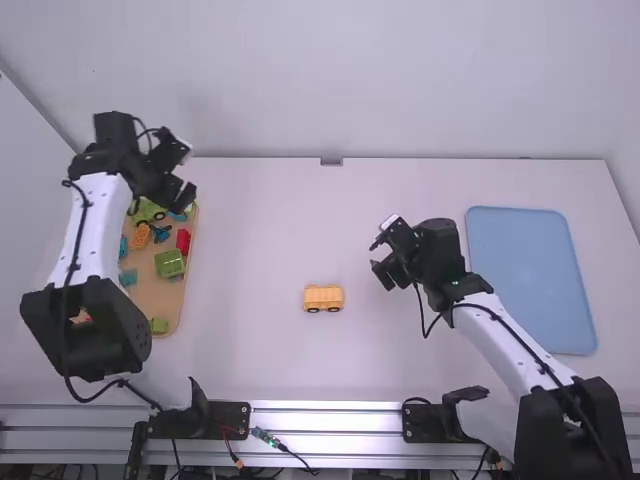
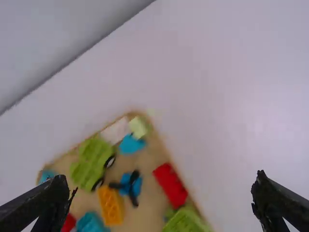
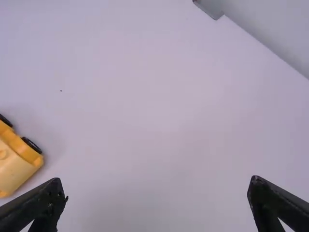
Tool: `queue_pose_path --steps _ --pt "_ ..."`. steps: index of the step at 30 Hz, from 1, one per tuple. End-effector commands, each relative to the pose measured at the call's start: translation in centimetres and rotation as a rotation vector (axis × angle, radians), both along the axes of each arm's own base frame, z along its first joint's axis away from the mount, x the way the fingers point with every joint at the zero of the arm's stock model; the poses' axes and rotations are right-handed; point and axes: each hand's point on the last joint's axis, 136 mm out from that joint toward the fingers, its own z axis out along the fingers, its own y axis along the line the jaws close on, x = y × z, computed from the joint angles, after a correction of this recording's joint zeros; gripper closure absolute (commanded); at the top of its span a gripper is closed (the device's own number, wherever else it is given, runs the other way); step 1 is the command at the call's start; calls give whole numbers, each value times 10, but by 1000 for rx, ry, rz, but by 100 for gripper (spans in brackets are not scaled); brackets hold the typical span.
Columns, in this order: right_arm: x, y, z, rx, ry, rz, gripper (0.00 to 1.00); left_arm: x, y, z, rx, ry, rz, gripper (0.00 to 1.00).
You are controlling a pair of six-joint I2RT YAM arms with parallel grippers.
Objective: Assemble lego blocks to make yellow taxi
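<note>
1. Tray, tan and flat (image 1: 162, 298), sits on your left, holding little plastic blocks in green, red, blue and orange (image 1: 169, 263).
2. Your black two-finger left gripper (image 1: 188, 173) is up by the tray's far end. Its fingers are wide apart, with nothing in them.
3. Your boxy yellow-orange plastic car with black wheels (image 1: 323, 298) sits on the smooth white table (image 1: 270, 220), between your two grippers.
4. Your black two-finger right gripper (image 1: 376, 254) is near the car, fingers wide apart and empty.
5. Your flat blue rectangular mat (image 1: 530, 275) lies far right.
</note>
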Motion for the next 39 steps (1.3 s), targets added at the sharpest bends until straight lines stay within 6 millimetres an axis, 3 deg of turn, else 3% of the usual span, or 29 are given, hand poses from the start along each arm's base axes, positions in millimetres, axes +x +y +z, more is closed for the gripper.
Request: queue_pose_path --steps 1,3,8,11,16,28,35,39 --pt "0 0 6 10 -20 -5 1 -6 24 5 -60 -20 67 1" --pt "0 0 7 11 -23 -5 1 -14 45 -1 -88 -9 111 1" --pt "0 1 7 10 -21 -3 1 -19 73 -23 -110 25 152 1" --pt "0 0 6 12 -17 -8 1 -17 96 -54 -125 74 232 1" --pt "0 0 6 12 -19 -7 1 -14 115 -91 -148 123 298 1" --pt "-1 0 6 8 -17 -5 0 -11 130 -141 -200 167 292 3" --pt "0 0 7 10 -22 -5 1 -13 137 -147 -286 125 272 10" --pt "0 0 7 10 -23 -5 1 -17 143 -157 -267 155 293 9"
